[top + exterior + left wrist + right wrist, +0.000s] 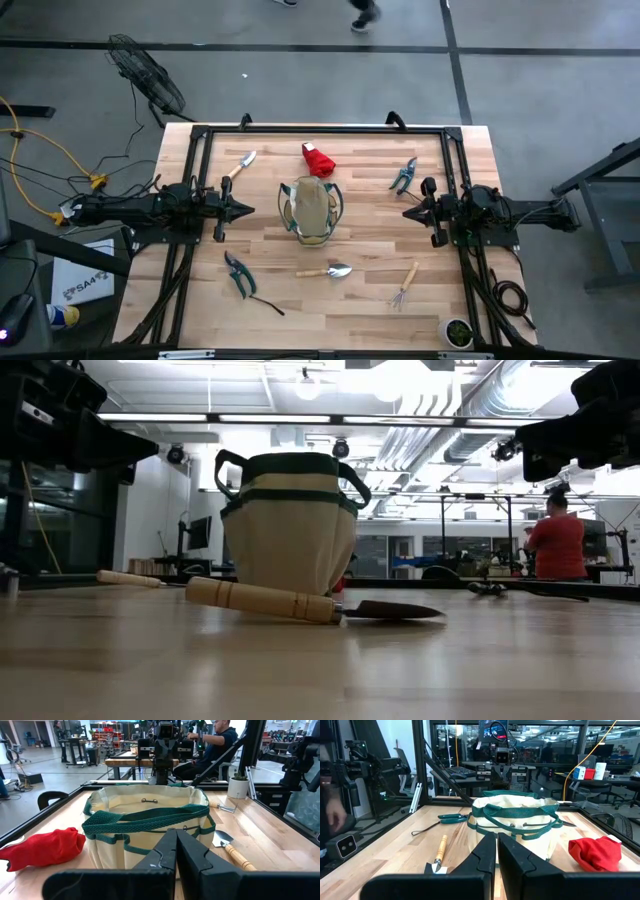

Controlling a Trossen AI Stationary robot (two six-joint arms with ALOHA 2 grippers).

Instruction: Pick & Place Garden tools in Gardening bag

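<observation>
The tan gardening bag (311,209) with green trim stands upright on its base at the table's middle; it also shows in the low view (290,525). Around it lie a red glove (318,159), a wooden-handled trowel (325,271) on its side near the bag, a second trowel (239,166), a hand rake (404,287), dark pruning shears (404,175) and green-handled shears (239,275). My left gripper (247,209) is shut and empty left of the bag. My right gripper (408,211) is shut and empty right of it.
A black frame (320,130) runs around the table's edges. A small potted plant (458,331) stands at the near right corner. Bare wood lies between each gripper and the bag. People show in the room beyond the table.
</observation>
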